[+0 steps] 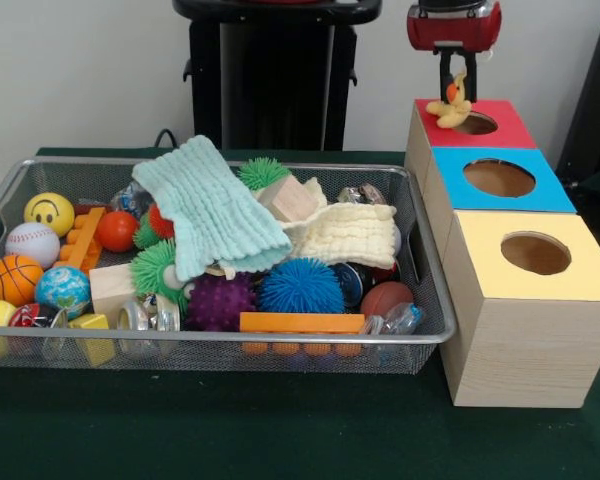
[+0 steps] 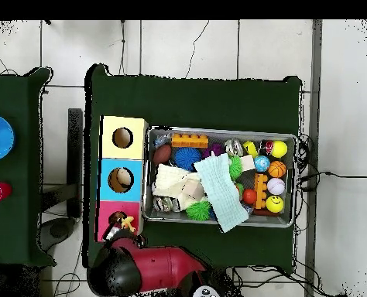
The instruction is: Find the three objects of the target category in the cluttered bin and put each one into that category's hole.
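Note:
My gripper [image 1: 456, 92] hangs over the red-topped wooden box [image 1: 510, 130] at the far right, shut on a pale yellow duck [image 1: 450, 108]. The duck's body is at the left rim of the round hole [image 1: 477, 124], touching or just above the red top. In the overhead view the duck [image 2: 127, 225] and gripper [image 2: 129, 230] are over the red top [image 2: 109, 226]. The wire mesh bin [image 1: 230, 341] is left of the boxes, full of toys. The orange striped tiger toy is out of view. No other toy animal shows.
A blue-topped box [image 1: 550, 195] and a yellow-topped box [image 1: 480, 270] stand in line in front of the red one. In the bin, a mint cloth [image 1: 215, 215] and a cream cloth [image 1: 345, 235] cover toys. Sports balls [image 1: 32, 243] lie at the left. Spiky balls [image 1: 300, 287] lie in the middle.

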Controlling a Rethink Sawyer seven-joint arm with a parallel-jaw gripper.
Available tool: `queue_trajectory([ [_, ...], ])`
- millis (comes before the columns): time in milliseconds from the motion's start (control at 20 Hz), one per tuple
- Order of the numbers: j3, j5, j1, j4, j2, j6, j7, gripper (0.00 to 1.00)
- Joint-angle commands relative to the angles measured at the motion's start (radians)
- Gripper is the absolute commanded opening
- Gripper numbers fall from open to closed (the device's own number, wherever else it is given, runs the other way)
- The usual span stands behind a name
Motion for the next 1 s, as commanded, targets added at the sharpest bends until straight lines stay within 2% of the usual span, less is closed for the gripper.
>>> queue_trajectory([
  [50, 0.076, 0.103, -0.017, 0.022, -0.052, 0.106, 0.168, 0.00],
  [300, 0.116, 0.155, -0.027, 0.027, -0.059, 0.103, 0.177, 0.00],
  [550, 0.095, 0.186, 0.015, 0.006, -0.025, 0.066, 0.184, 0.00],
  [1000, 0.086, 0.150, 0.011, -0.009, 0.073, -0.060, 0.160, 0.00],
])
